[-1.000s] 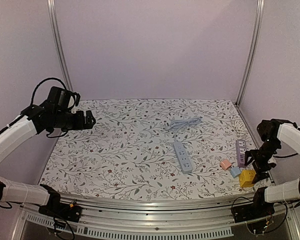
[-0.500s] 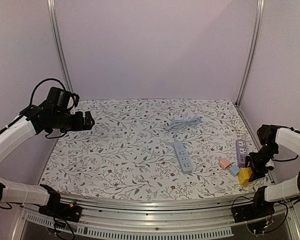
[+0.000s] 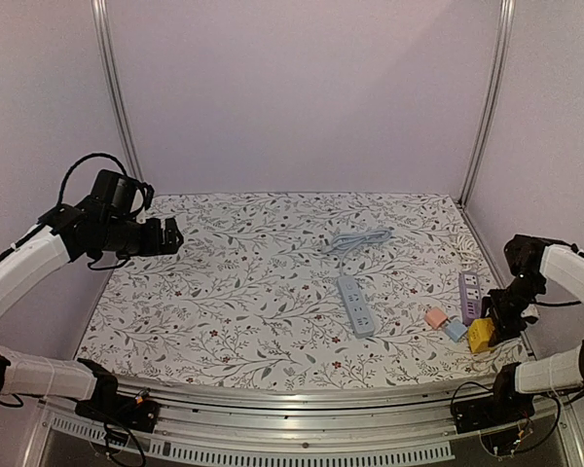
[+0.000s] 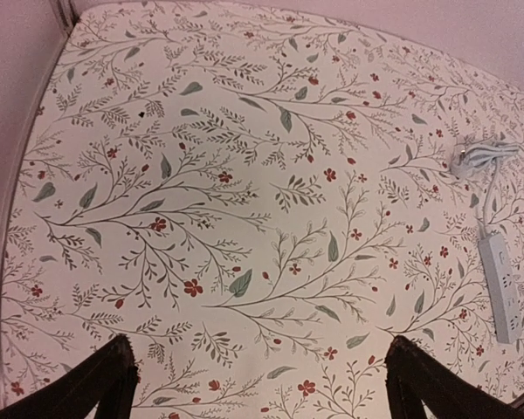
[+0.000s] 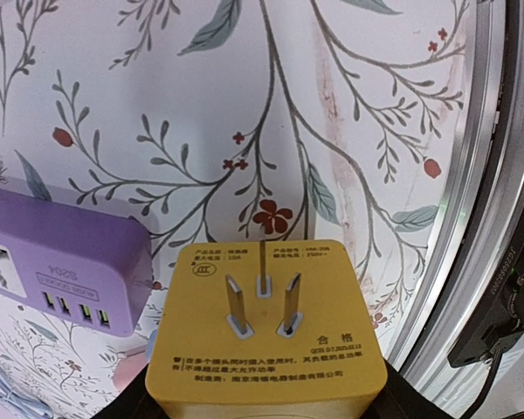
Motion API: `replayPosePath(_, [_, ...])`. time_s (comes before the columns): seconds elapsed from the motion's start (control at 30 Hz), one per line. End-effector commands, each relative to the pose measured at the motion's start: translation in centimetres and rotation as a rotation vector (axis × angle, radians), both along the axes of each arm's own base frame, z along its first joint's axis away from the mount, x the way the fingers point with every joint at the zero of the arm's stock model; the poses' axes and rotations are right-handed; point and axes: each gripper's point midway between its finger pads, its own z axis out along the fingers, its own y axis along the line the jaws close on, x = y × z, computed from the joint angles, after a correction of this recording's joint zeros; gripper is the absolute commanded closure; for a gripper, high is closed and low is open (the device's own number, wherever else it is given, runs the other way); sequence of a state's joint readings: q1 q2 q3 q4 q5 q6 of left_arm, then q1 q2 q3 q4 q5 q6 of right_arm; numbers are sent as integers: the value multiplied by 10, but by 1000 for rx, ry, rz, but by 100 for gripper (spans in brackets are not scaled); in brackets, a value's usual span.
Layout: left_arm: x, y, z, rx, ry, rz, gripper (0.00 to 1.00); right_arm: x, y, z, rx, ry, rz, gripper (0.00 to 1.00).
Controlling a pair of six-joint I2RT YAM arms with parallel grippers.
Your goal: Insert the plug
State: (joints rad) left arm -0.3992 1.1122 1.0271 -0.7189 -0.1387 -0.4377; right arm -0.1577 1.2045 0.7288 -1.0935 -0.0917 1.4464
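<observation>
A yellow three-pin plug (image 5: 266,336) fills the lower middle of the right wrist view, pins toward the camera. My right gripper (image 5: 266,397) is shut on its sides. From above, the yellow plug (image 3: 481,335) and right gripper (image 3: 489,329) are at the table's right edge. The grey power strip (image 3: 355,305) lies flat mid-table, its cable coiled behind it, and is also at the right edge of the left wrist view as the grey strip (image 4: 499,286). My left gripper (image 3: 172,235) hovers open over the far left, nothing between its fingers (image 4: 109,384).
A purple power strip (image 3: 468,296) lies just behind the yellow plug, seen close as the purple strip (image 5: 57,262). A pink plug (image 3: 436,318) and a blue plug (image 3: 456,331) sit to its left. A white cable (image 3: 464,248) lies at the back right. The metal table rail (image 5: 472,175) runs alongside.
My right gripper has come down beside the purple strip and closed on the yellow plug, which shifted slightly away from the front edge. The left arm has barely moved.
</observation>
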Motion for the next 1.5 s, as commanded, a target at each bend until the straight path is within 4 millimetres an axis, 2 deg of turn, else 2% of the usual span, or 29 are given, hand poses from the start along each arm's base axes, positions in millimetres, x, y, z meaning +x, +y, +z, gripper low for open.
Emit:
replayPosePath(0.0, [1, -4, 2, -2, 1, -11, 1, 8, -5, 18, -28, -44, 12, 81])
replayPosePath(0.23, [-1, -1, 6, 2, -7, -2, 0, 22, -6, 37, -33, -107, 60, 100])
replayPosePath(0.37, [-3, 3, 10, 9, -17, 11, 1, 29, -6, 47, -37, -142, 99, 100])
replayPosePath(0.47, [-4, 6, 16, 14, -30, 20, 1, 42, -5, 59, -33, -200, 137, 100])
replayPosePath(0.77, [-5, 14, 26, -10, -43, 73, 1, 96, 3, 119, -18, -499, 214, 100])
replayPosePath(1.0, [-5, 10, 30, -38, -43, 60, 1, 127, 18, 151, 34, -659, 258, 100])
replayPosePath(1.1, [-5, 8, 34, -57, -55, 51, 1, 138, 33, 160, 54, -705, 292, 100])
replayPosePath(1.23, [-5, -5, 35, -110, -57, 4, 1, 159, 63, 169, 108, -764, 367, 100])
replayPosePath(1.3, [-3, -11, 38, -137, -59, -13, 1, 169, 87, 173, 141, -779, 427, 100])
replayPosePath(1.47, [1, -31, 55, -201, -135, -77, 1, 192, 133, 189, 196, -861, 548, 100])
